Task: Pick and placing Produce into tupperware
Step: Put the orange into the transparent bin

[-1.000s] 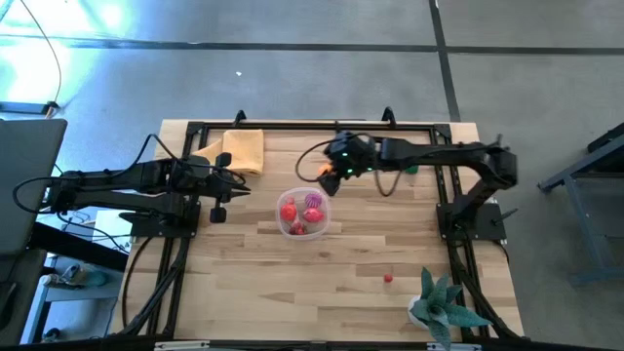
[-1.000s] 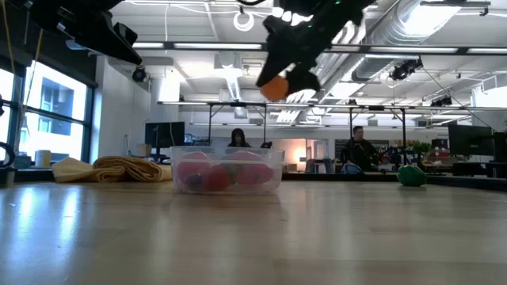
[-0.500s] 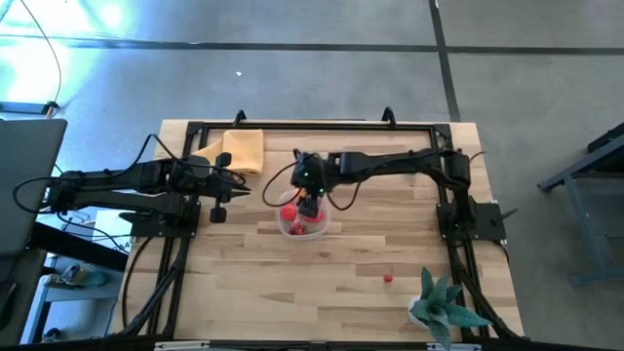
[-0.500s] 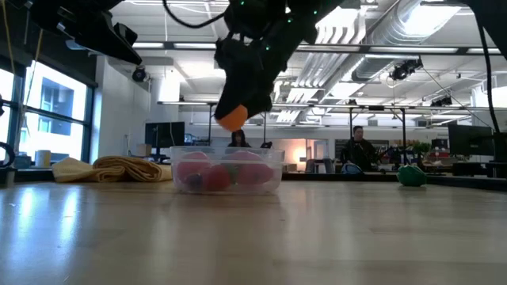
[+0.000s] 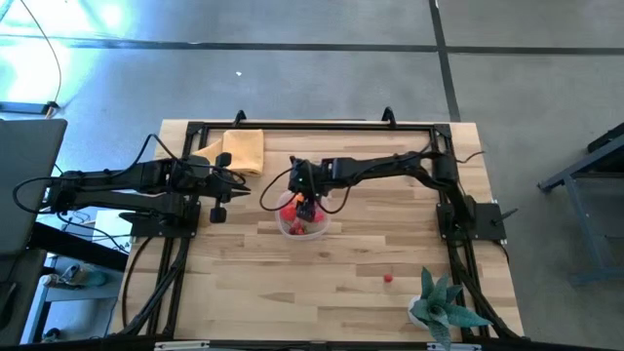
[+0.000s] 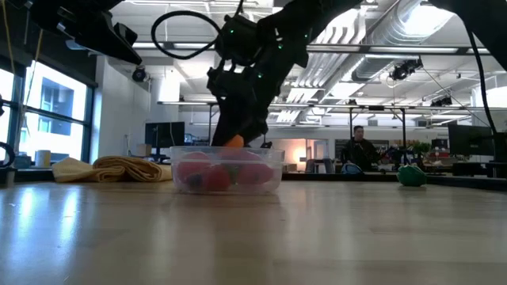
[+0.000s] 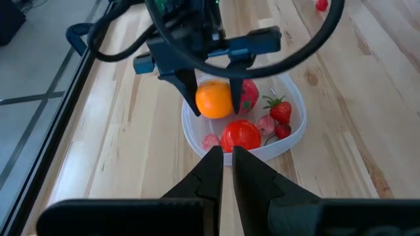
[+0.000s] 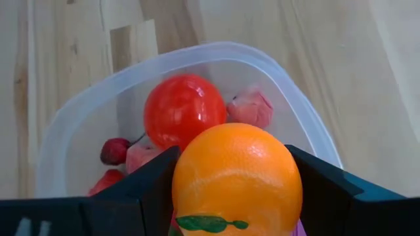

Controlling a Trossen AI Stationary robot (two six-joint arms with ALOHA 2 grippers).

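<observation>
The clear tupperware tub (image 5: 314,230) sits at the middle of the table and holds red and pink produce: a red ball (image 8: 184,108), a strawberry (image 7: 280,110) and pink pieces. My right gripper (image 5: 303,204) reaches in from the table's right. It holds an orange toy fruit (image 8: 236,177), right over the tub, at about rim height (image 6: 234,142). My left gripper (image 7: 226,164) waits shut and empty to the left of the tub (image 5: 237,185), above the table. My right gripper pinches the orange fruit between its two fingers (image 8: 141,183), one on each of its opposite sides (image 7: 214,99). The fingers slant down from the table's right side. The fruit hangs just above the produce in the tub; whether it touches any, I cannot tell.
A folded yellow cloth (image 5: 244,148) lies at the far left. One red piece of produce (image 5: 388,279) lies on the wood near the front right, next to a spiky green plant (image 5: 441,307). A green item (image 6: 411,176) rests at the far right. People sit in the room behind.
My right gripper has carried the orange fruit toward the table's left edge and down, from the right of the tub to right over it at rim height. Its wrist has rolled on the way. The left arm and the tub have kept still.
</observation>
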